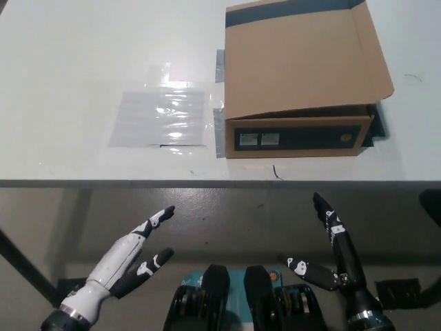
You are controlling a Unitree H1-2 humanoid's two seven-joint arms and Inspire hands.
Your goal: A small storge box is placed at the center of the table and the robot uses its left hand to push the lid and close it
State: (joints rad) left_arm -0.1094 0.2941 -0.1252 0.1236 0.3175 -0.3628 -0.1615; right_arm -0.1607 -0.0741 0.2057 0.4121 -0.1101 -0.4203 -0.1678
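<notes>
Storage box is sitting on the white bench, toward the right of centre and close to the near edge. Its brown cardboard lid is lying down over the top, sloping slightly toward the front. The box's front face is showing a dark panel with two small labels under the lid's front edge.

Left hand is hanging below the bench edge at lower left, well apart from the box and touching nothing. Its fingers are spread apart and extended, pointing up and to the right, holding nothing.

Right hand is resting at lower right, also below bench level and clear of the box. Its fingers are splayed apart, one pointing up toward the bench edge and another sticking out to the left, nothing in them.

A clear plastic sheet is lying flat on the bench just left of the box, its right edge near the box's left side. A small dark mark is sitting on the bench just in front of the box.
</notes>
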